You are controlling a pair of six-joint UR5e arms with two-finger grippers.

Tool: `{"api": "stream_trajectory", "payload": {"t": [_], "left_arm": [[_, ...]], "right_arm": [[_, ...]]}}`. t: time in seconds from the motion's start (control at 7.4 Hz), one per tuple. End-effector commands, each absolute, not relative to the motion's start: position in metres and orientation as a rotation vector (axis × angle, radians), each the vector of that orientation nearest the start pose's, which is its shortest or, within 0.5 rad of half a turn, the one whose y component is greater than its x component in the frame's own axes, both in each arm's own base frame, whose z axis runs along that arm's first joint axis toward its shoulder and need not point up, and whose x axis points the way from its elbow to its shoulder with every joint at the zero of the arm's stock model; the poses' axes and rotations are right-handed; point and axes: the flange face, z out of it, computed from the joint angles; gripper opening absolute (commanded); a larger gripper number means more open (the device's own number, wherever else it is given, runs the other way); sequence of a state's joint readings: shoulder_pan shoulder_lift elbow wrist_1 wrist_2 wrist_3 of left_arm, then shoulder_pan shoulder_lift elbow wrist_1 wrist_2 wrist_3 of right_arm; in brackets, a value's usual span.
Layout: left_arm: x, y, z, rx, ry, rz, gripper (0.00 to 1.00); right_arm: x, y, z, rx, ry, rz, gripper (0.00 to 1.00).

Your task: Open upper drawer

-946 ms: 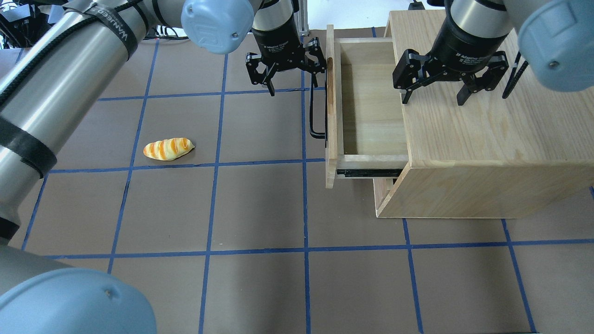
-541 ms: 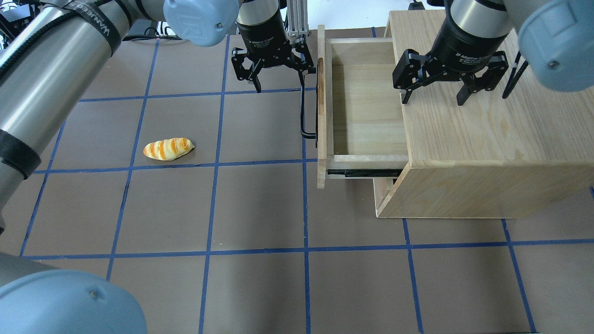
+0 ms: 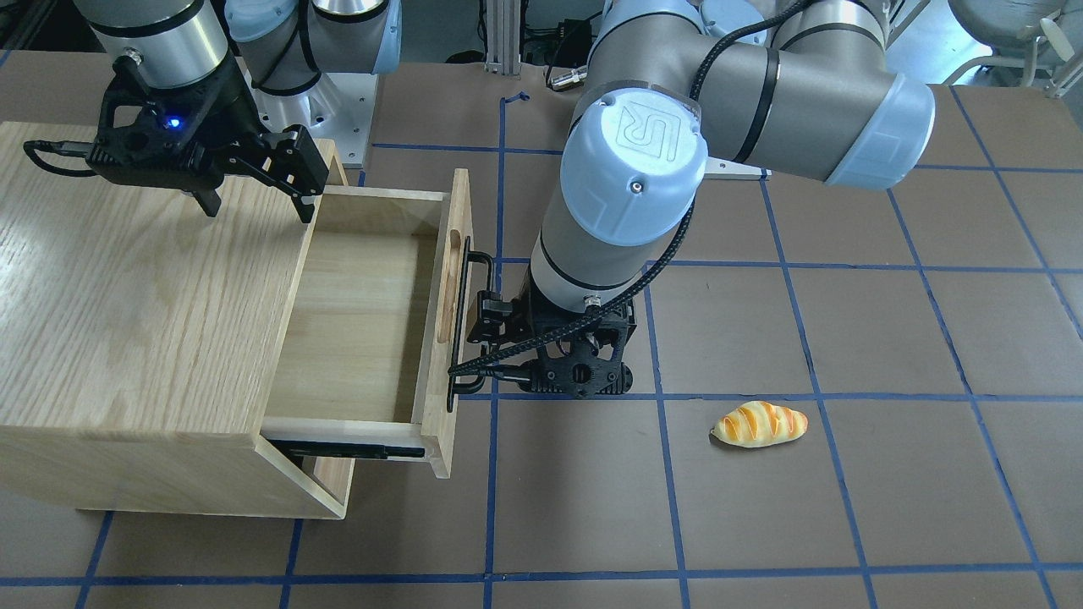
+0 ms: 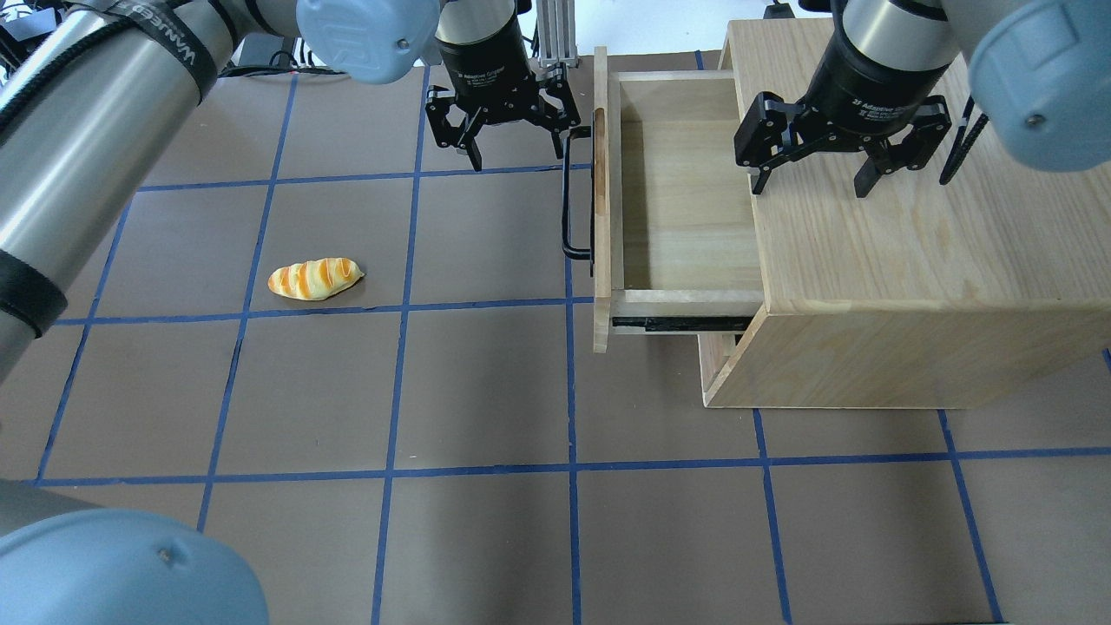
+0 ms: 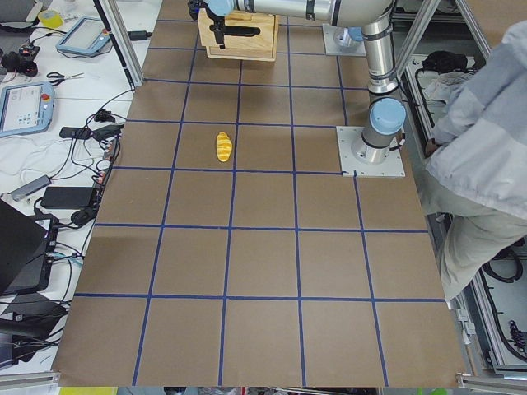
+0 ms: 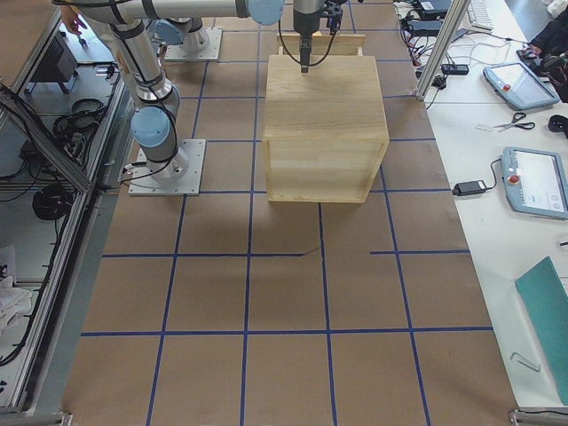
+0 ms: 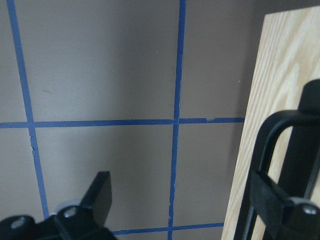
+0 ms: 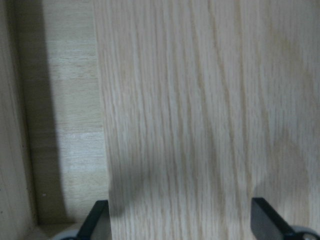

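Upper drawer [image 4: 686, 200] beside left end effector [image 4: 518, 149]

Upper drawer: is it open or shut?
Open. The upper drawer juts out from the cabinet, its bare inside and side rail showing.

A striped bread roll [image 4: 314, 279] lies on the blue-gridded table [image 4: 486, 391].

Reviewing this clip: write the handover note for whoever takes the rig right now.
Left gripper: open, beside the far end of the handle, not clamped on it.
Right gripper: open, empty, above the top of the cabinet.
Drawer: pulled well out of the cabinet, nothing visible inside.
Done: the drawer looks open.
Left: probably only backing the left arm away. Pull further if full extension is wanted.
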State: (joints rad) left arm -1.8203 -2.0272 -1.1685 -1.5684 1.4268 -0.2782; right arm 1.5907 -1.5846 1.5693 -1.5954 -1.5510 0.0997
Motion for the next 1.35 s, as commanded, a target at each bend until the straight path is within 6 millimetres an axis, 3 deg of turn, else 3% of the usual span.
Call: {"api": "stream_trajectory", "payload": {"t": [0.0, 0.41, 0.54, 0.81, 0.95, 1.22], "left_arm": [[-0.314, -0.616, 0.422, -0.075, 3.301, 0.157, 1.00], [-0.312, -0.615, 0.430, -0.067, 3.310, 0.141, 1.00], [-0.293, -0.614, 0.441, -0.085, 3.248, 0.129, 1.00], [-0.242, -0.611, 0.466, 0.133, 3.144, 0.067, 1.00], [-0.214, -0.607, 0.490, 0.103, 3.121, 0.010, 1.00], [-0.117, -0.599, 0.527, -0.139, 3.114, 0.012, 1.00]], "right_arm": [[0.145, -0.487, 0.498, 0.124, 3.116, -0.060, 1.00], [0.145, -0.487, 0.498, 0.124, 3.116, -0.060, 1.00], [0.145, -0.487, 0.498, 0.124, 3.118, -0.060, 1.00], [0.145, -0.487, 0.498, 0.124, 3.116, -0.060, 1.00], [0.145, -0.487, 0.498, 0.124, 3.116, -0.060, 1.00], [0.145, -0.487, 0.498, 0.124, 3.118, -0.060, 1.00]]}}
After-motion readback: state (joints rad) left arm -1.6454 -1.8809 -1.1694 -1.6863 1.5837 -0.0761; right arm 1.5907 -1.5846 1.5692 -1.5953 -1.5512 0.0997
